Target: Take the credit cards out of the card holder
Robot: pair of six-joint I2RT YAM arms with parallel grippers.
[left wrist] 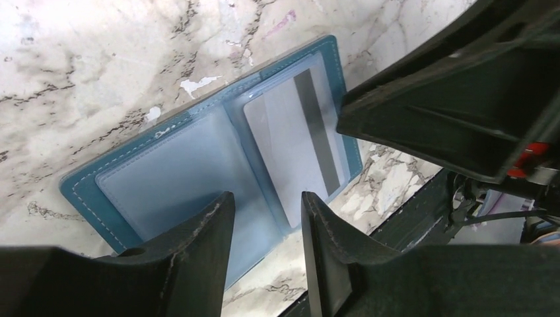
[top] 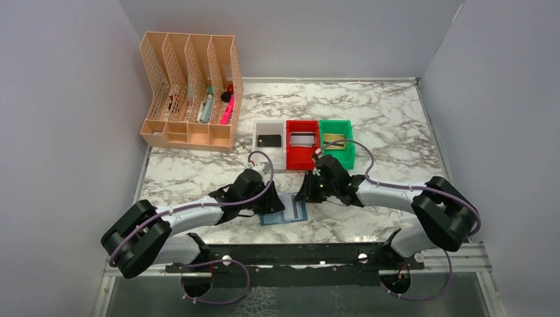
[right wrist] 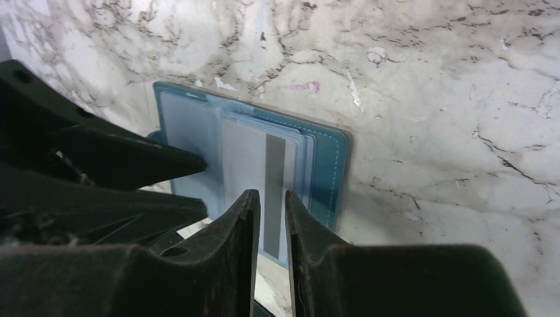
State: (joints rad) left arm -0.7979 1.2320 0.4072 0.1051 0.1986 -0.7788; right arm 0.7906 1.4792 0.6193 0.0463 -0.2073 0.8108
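Note:
The blue card holder (top: 292,215) lies open on the marble table near the front edge. Its clear pocket (left wrist: 173,173) on one half shows nothing inside. The other half holds a silver-grey credit card (left wrist: 285,135) with a dark stripe (right wrist: 273,173). My left gripper (left wrist: 264,206) hovers open over the holder's near edge, nothing between its fingers. My right gripper (right wrist: 271,200) hangs just above the card's stripe, jaws narrowly open and holding nothing. Both grippers (top: 276,202) (top: 305,193) meet over the holder in the top view.
Behind the holder stand a white bin (top: 259,129) with a black card, a red bin (top: 291,153) with a silver card and a green bin (top: 349,148) with a gold card. A peach mesh file rack (top: 190,92) stands at the back left. Each wrist view shows the other arm close by.

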